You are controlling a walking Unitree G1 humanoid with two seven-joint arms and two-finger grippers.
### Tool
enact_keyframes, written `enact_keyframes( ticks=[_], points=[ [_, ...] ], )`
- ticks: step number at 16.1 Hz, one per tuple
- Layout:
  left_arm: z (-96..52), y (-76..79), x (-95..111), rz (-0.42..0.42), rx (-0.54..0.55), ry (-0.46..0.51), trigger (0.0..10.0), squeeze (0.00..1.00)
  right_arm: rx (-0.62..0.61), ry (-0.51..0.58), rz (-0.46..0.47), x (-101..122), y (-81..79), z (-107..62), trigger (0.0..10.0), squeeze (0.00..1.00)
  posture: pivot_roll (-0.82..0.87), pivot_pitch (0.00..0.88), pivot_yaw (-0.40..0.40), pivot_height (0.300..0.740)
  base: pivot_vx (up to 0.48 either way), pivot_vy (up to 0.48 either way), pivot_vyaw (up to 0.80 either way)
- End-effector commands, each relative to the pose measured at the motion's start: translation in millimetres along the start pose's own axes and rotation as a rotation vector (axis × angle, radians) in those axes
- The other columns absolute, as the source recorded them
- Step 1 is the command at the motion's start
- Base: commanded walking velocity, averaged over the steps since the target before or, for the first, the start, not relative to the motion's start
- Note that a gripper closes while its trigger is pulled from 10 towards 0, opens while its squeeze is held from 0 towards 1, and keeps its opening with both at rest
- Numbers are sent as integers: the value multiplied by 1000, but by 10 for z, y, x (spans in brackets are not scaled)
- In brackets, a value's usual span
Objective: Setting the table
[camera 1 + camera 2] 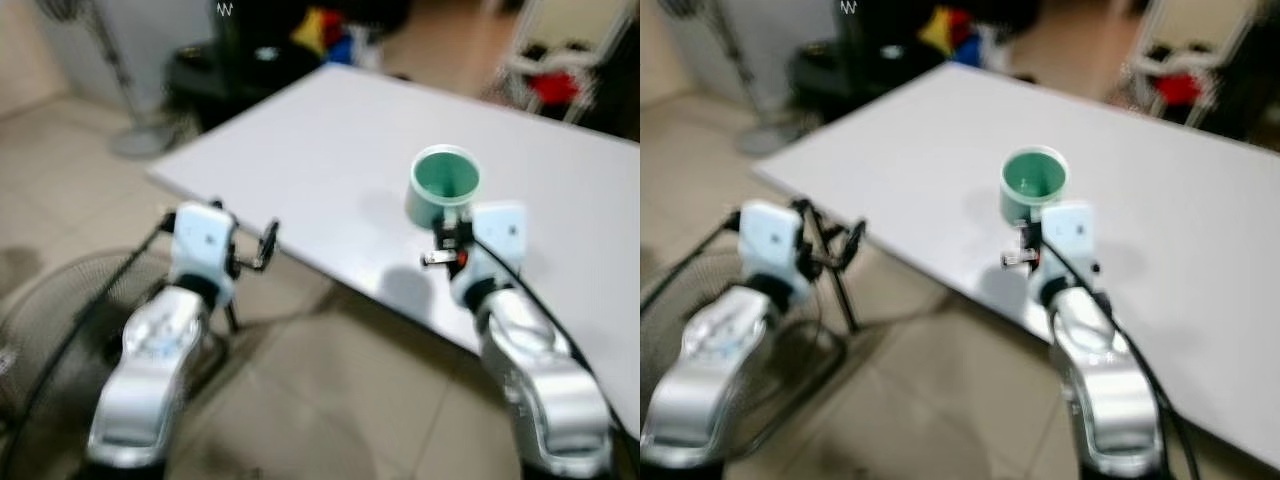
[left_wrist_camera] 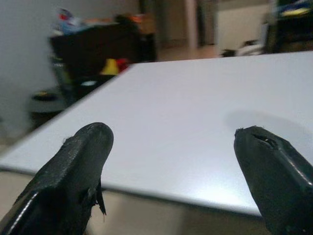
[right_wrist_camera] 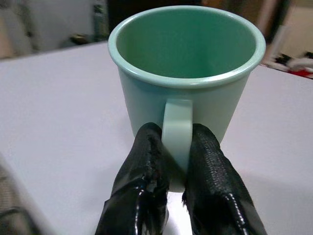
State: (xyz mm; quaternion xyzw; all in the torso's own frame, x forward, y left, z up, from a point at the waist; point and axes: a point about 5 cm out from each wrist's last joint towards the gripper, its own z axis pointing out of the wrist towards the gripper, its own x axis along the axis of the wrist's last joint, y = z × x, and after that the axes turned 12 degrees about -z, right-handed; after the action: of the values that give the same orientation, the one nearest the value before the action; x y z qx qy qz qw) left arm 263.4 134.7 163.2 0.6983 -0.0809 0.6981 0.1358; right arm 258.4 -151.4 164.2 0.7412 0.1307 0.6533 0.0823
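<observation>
Over the near edge of a bare white table (image 1: 330,150), the humanoid's right claw (image 3: 177,147) is pinching the handle of a mint-green mug (image 1: 444,185), its two black fingers (image 3: 139,181) closed tight on either side of the loop. The mug is being held upright with its mouth open to the ceiling, well clear of the tabletop. The left claw (image 2: 171,166) is waiting wide apart and empty just short of the table's edge, facing across the bare surface.

The risk is lying in the grip itself. A thin handle pinched between two narrow fingers is offering little resistance to twisting, so the mug could be swinging or tipping if the arm is moving quickly or releasing before the base is flat. The mug is also being held near the table's edge, above a tiled floor (image 1: 330,400), so a nudge while backing away could be sending it over. A standing fan (image 1: 60,310) and the left gripper's own cable are crowding the left arm's side.
</observation>
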Motion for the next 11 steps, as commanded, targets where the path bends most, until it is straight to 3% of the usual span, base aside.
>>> enact_keyframes(
  ticks=[1, 11],
  points=[
    [-17, -69, 41, 25, 22, 8, 10000, 0, 2, 32, 5, 64, -15, 15, 10000, 0, 89, 0, 18, 740, 368, 0, 0],
    [33, -54, 13, 18, 7, 1, 10000, 0, -33, 27, 8, 46, 24, 12, 10000, 0, 68, 0, 36, 740, 366, 0, 0]
  ],
)
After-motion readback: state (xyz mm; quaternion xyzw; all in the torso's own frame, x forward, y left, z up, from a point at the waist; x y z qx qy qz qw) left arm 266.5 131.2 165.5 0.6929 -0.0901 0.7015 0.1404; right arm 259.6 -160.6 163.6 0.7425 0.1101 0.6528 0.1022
